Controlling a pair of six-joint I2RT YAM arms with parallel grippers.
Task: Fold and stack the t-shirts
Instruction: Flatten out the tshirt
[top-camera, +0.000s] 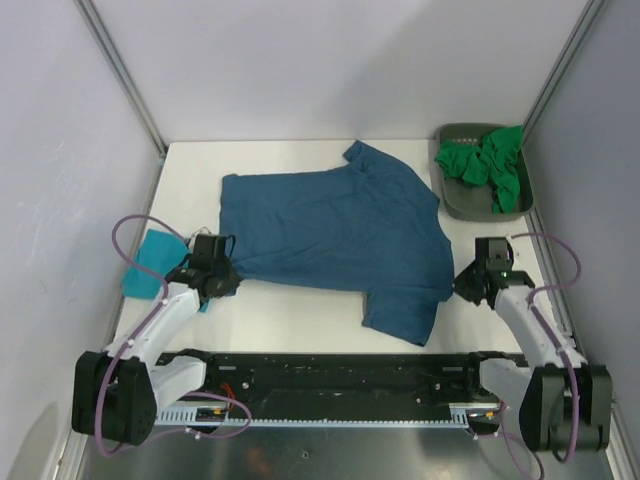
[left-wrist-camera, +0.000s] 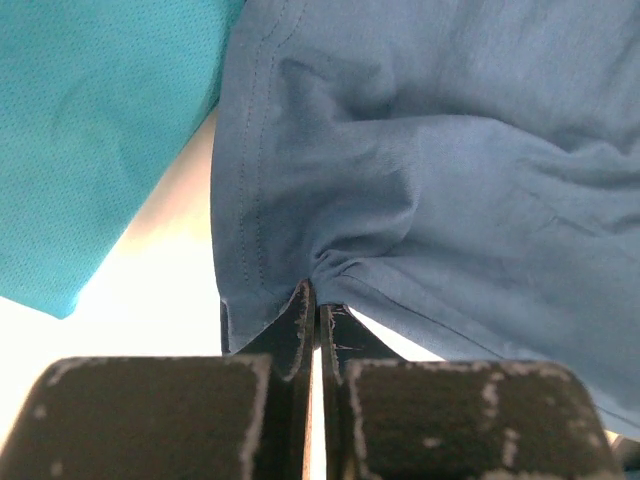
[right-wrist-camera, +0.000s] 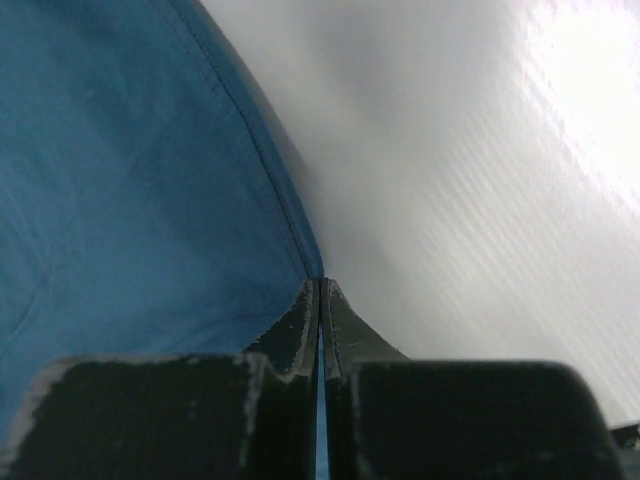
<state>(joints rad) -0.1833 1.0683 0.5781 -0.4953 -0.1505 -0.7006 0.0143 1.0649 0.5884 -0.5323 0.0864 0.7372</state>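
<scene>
Lying flat mid-table, the steel-blue t-shirt (top-camera: 340, 225) is stretched left to right, hem leftward. Its near-left hem corner is pinched by the closed left gripper (left-wrist-camera: 312, 292), its right edge by the closed right gripper (right-wrist-camera: 320, 287). Bare table (top-camera: 290, 335) is seen along the near side.

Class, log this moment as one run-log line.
left gripper: shut on dark steel-blue cloth t-shirt | right gripper: shut on same t-shirt | t-shirt: spread out, unfolded

Bright even light, glare on table (right-wrist-camera: 560, 120), wrist foregrounds blurred
</scene>
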